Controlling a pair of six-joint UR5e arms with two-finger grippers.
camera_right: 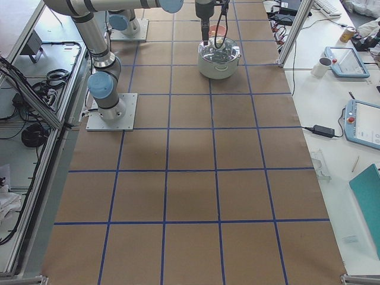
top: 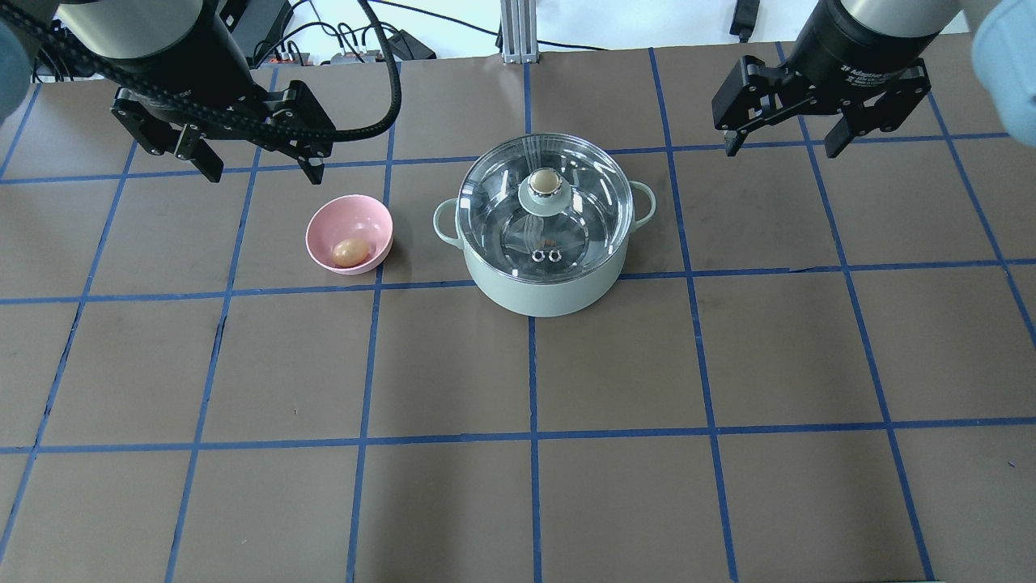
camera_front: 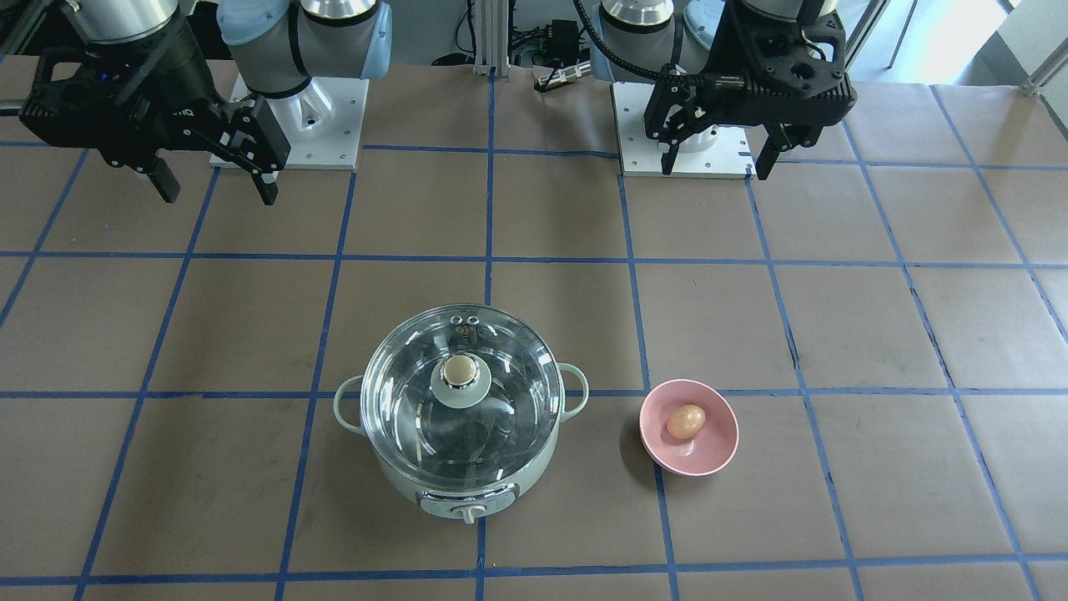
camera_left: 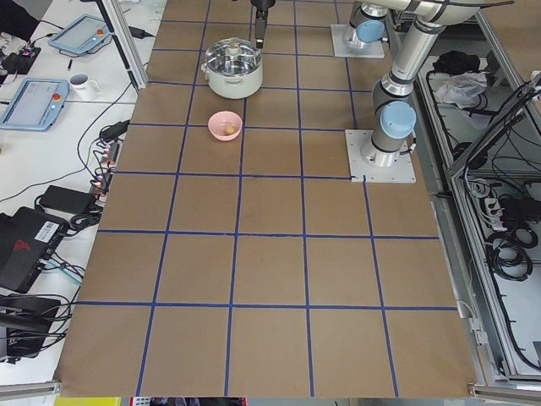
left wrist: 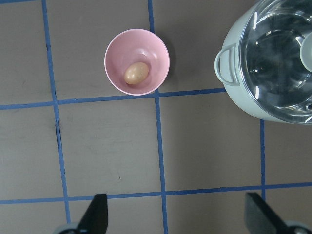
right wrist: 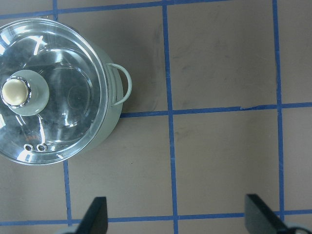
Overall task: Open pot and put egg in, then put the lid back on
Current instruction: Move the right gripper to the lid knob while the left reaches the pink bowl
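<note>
The mint-green pot stands mid-table with the glass lid closed on it, beige knob on top. It also shows in the front view and the right wrist view. The light-brown egg lies in a pink bowl left of the pot, also in the left wrist view. My left gripper is open and empty, raised behind the bowl. My right gripper is open and empty, raised behind and right of the pot.
The table is brown paper with a blue tape grid. The arm bases sit on white plates at the robot's edge. Cables and a post lie beyond the far edge. Benches with tablets flank the table in the side views.
</note>
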